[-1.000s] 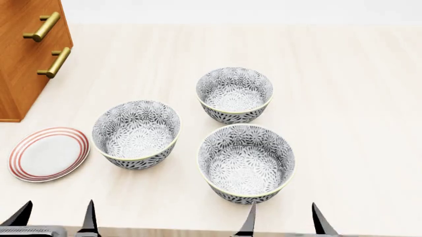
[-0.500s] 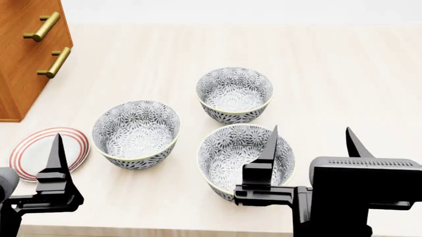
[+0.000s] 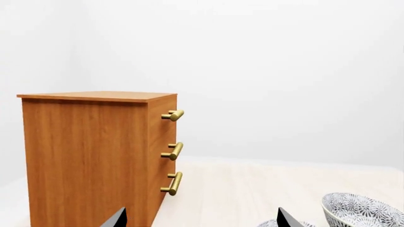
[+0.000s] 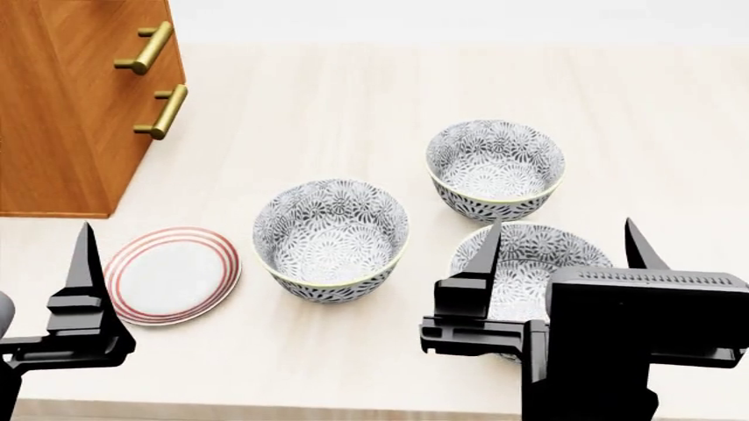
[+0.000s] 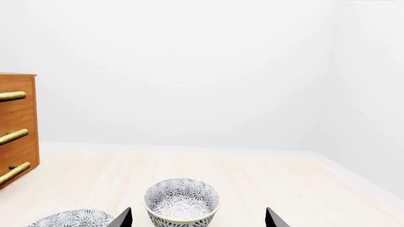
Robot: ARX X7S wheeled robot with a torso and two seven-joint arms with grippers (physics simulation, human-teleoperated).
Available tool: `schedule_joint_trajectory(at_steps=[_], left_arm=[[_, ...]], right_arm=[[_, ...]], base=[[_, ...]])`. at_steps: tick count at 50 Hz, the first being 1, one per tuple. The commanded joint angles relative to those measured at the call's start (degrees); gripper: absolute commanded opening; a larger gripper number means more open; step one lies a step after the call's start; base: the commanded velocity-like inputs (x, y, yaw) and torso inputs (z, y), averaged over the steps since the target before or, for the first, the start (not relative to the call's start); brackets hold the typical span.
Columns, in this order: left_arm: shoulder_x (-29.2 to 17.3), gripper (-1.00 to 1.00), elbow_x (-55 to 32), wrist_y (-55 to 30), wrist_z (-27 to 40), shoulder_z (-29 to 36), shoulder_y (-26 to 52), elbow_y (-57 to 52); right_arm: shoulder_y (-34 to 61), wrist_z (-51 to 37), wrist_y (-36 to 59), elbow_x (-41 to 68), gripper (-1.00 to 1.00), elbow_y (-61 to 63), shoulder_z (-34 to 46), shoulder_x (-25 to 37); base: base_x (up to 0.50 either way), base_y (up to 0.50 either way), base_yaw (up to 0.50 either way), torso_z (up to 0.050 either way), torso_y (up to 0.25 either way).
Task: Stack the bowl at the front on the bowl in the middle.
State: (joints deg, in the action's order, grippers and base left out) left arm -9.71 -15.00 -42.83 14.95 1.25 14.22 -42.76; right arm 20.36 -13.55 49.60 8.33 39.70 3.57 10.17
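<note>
Three patterned grey-and-white bowls stand on the pale wooden table. The front bowl [image 4: 532, 254] is partly hidden behind my right gripper [image 4: 564, 226], which is open and points forward, well above the table, with nothing held. The middle bowl [image 4: 331, 235] stands to its left and shows at the edge of the right wrist view [image 5: 69, 219]. The far bowl [image 4: 495, 167] lies straight ahead of the right gripper [image 5: 198, 217]. My left gripper [image 3: 202, 217] is open and empty near the table's front left; only one of its fingers [image 4: 82, 281] shows in the head view.
A wooden drawer cabinet [image 4: 82, 96] with brass handles stands at the back left [image 3: 94, 156]. A white plate with red rings [image 4: 172, 276] lies beside the left finger. A patterned bowl [image 3: 363, 213] shows low in the left wrist view.
Both grippers rose into the head view a second ago. Since then the whole scene has slid right in the view, and the right gripper still partly hides the front bowl.
</note>
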Motion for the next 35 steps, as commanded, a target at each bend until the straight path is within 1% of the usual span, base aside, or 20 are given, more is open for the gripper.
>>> schedule_joint_trajectory(at_steps=[1,4,5,6,11,35], left_arm=[[-0.34,1.0,-0.28,0.98,0.35,0.37,-0.51,0.3],[-0.46,1.0,-0.03,1.81,0.38,0.67,-0.76,0.91],[-0.48,1.0,-0.08,1.88,0.38,0.69,-0.74,1.09],[-0.45,1.0,-0.05,2.12,0.39,0.74,-0.71,1.45],[-0.58,1.0,-0.05,2.52,0.53,1.09,-0.87,1.77],[-1.37,1.0,-0.72,2.64,1.49,1.61,-0.84,1.37]], right_arm=[[-0.47,-1.01,-1.81,-0.73,1.0,-1.11,0.83,0.27],[-0.31,-1.93,-1.67,-1.64,1.0,-1.56,1.34,0.48],[-0.63,-1.7,-2.9,-1.69,1.0,-1.57,1.55,0.7],[-0.22,-1.68,-1.52,-1.4,1.0,-1.69,1.47,0.65],[0.01,-1.53,-0.7,-0.73,1.0,-0.86,1.34,0.68],[0.24,-1.63,0.42,0.55,1.0,0.18,1.5,1.63]], base=[[0.0,0.0,0.0,0.0,0.0],[0.0,0.0,0.0,0.0,0.0],[0.0,0.0,0.0,0.0,0.0],[0.5,0.0,0.0,0.0,0.0],[0.5,0.0,0.0,0.0,0.0],[0.5,0.0,0.0,0.0,0.0]])
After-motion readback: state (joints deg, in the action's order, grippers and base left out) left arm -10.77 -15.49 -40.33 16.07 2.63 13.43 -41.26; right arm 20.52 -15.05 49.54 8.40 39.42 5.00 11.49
